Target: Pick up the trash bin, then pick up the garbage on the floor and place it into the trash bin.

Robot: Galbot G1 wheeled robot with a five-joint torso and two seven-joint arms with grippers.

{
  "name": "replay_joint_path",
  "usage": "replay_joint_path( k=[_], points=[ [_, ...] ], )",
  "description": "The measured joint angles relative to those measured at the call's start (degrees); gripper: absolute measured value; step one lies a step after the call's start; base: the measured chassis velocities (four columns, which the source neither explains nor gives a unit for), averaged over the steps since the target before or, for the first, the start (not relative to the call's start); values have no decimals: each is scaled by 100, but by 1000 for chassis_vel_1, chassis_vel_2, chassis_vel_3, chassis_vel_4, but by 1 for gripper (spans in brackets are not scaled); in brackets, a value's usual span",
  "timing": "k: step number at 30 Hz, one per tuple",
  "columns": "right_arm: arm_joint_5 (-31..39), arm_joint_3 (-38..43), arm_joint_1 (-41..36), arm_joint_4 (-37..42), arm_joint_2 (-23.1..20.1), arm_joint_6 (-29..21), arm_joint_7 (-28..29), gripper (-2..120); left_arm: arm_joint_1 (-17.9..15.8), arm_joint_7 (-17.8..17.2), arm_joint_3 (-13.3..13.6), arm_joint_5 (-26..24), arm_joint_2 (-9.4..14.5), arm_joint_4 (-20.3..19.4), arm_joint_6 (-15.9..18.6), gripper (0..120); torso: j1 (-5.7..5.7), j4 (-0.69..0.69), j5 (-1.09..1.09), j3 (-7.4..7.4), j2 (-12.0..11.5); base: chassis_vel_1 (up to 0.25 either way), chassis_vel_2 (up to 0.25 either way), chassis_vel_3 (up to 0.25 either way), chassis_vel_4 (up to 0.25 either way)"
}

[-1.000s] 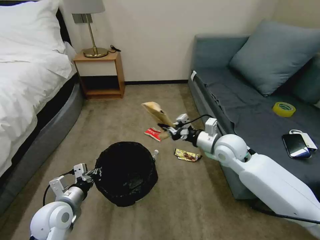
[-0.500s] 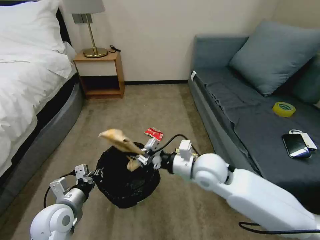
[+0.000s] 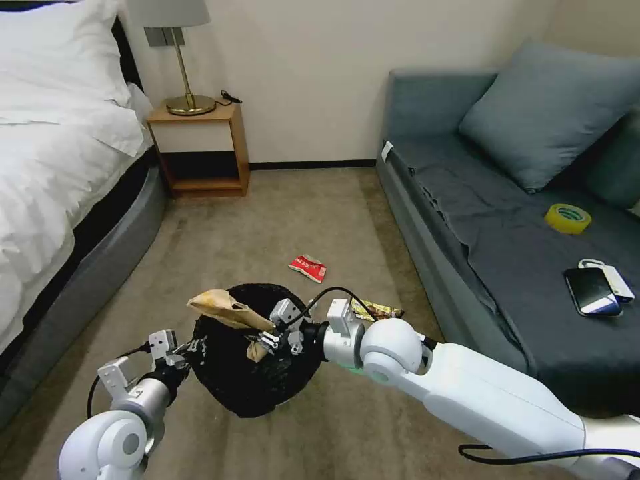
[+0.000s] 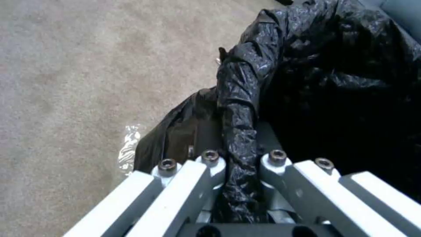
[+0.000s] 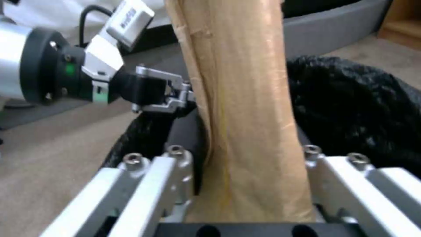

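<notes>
- Leftmost, left gripper (image 3: 189, 348) clamped on trash bin (image 3: 230, 373) rim, bin lifted off carpet.
- Over bin mouth, right gripper (image 3: 265, 339) releasing paper bag (image 3: 223, 309) (long, sticking past rim).
- Risk on release: bag catching rim, tipping out.
- Rightward, red packet (image 3: 308, 267), snack wrapper (image 3: 377, 310) on carpet.

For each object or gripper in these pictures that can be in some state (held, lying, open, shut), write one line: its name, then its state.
Round trash bin lined with black plastic bag: held at its rim, no litter seen inside.
Left gripper: shut on the bin's rim.
Crumpled brown paper bag: being released, above the bin's mouth.
Right gripper: opening, releasing the paper bag.
Red-and-white packet: lying on the carpet.
Gold-brown snack wrapper: lying on the carpet.
</notes>
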Motion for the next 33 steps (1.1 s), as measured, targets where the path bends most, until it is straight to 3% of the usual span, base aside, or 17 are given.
replay_joint_path(
  k=[18,25,33],
  points=[
    [-152,310,-41,-30,-46,77,112,96,-95,-10,-54,-135,120,133,0,4,0,1,0,0,0,0,0,0,0],
    [-452,1291,-696,361,-224,204,751,100,-118,-11,-88,-161,145,172,0,4,0,0,1,0,0,0,0,0,0],
    [-1372,3136,-2675,1159,-492,658,1158,100,-108,4,-84,-140,145,172,0,4,0,-1,3,0,0,0,0,0,0]
  ],
)
